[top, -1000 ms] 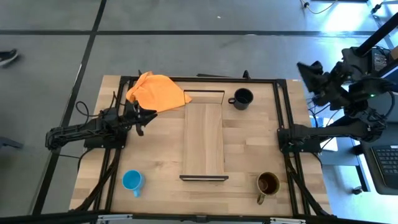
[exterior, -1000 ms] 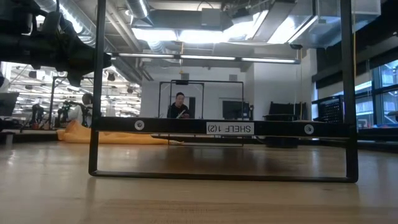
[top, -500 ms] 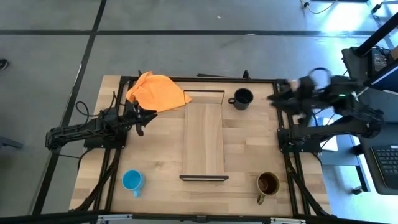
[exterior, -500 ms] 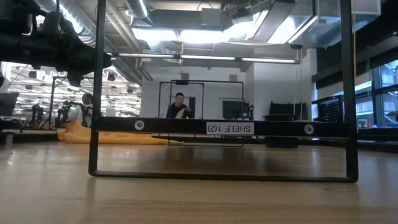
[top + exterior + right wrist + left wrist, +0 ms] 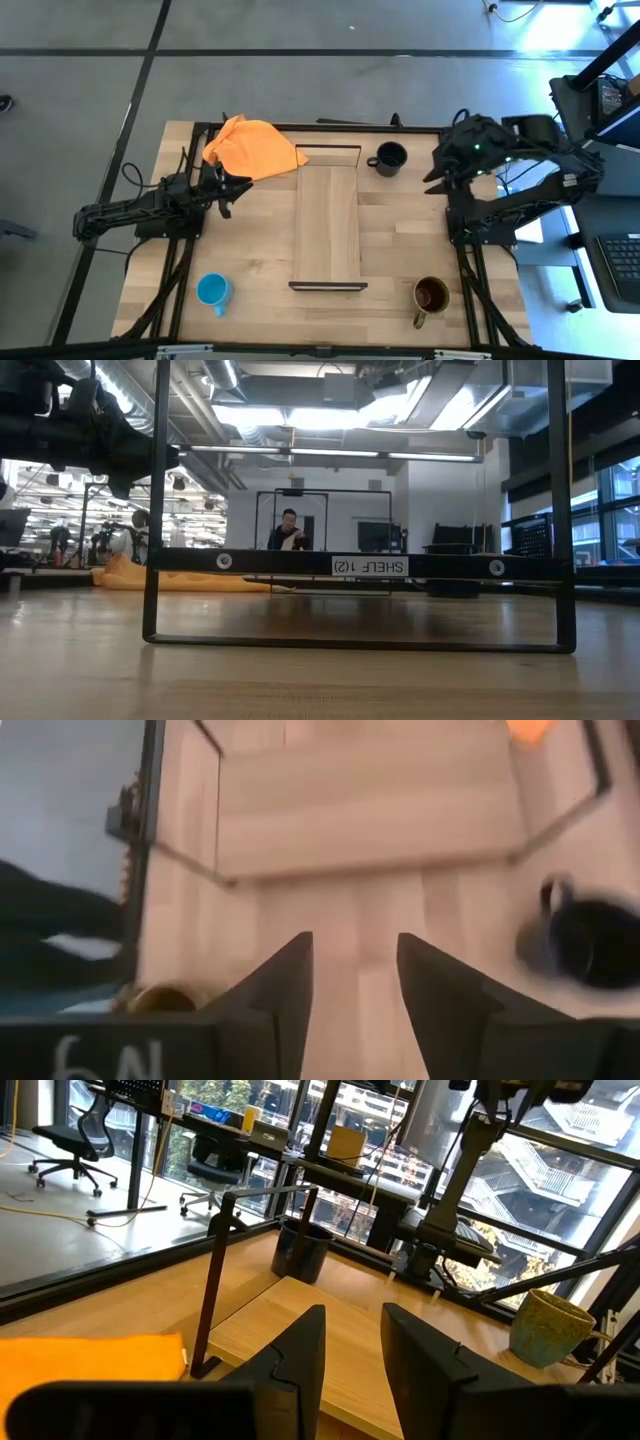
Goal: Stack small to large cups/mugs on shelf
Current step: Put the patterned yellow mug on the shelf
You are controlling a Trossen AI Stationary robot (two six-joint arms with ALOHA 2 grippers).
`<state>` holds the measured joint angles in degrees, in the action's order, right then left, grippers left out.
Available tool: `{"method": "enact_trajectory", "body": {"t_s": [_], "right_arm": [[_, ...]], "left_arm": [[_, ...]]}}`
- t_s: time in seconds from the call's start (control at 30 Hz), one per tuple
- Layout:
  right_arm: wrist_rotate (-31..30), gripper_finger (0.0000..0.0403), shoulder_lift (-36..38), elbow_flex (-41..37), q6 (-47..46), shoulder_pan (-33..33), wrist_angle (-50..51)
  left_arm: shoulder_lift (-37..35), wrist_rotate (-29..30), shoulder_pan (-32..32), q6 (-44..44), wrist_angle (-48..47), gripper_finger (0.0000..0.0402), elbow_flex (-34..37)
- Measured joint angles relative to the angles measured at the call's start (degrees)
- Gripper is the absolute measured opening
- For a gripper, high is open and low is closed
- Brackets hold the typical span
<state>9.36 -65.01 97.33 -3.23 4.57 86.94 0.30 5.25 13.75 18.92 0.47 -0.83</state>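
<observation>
Mugs sit apart on the tabletop (image 5: 395,235) around the empty shelf (image 5: 327,225); right hand (image 5: 436,176), released, hovers near the black mug (image 5: 388,158); a hasty descent might clip its handle; left hand (image 5: 238,187) waits, released.

The shelf (image 5: 328,226), a long light-wood board with thin dark rails at its short ends, is lying flat mid-table, running from far edge toward near edge. The glossy black mug (image 5: 389,158) is standing upright near the far edge, just beside the shelf's far right corner. The brown-olive mug (image 5: 431,296) is sitting upright near the near right corner. The bright blue mug (image 5: 212,291) is sitting upright near the near left corner.
</observation>
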Motion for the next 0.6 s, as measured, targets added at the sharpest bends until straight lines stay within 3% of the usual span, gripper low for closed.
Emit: {"method": "enact_trajectory", "body": {"t_s": [0.07, 0.23, 0.37, 0.6], "right_arm": [[1.0, 0.0147, -1.0, 4.3, -4.4, -0.1, 3.5], [3.1, 0.0147, 2.4, 6.8, -17.0, -4.6, 2.9], [2.4, 0.0147, 5.6, 2.9, -27.8, -11.0, 2.7], [5.7, 0.0147, 10.3, -11.9, -41.5, -22.8, 3.4]], "left_arm": [[0.0, 0.0, 0.0, 0.0, 0.0, 0.0094, 0.0], [0.0, 0.0, 0.0, 0.0, 0.0, 0.0094, 0.0], [0.0, 0.0, 0.0, 0.0, 0.0, 0.0094, 0.0], [0.0, 0.0, 0.0, 0.0, 0.0, 0.0094, 0.0]]}}
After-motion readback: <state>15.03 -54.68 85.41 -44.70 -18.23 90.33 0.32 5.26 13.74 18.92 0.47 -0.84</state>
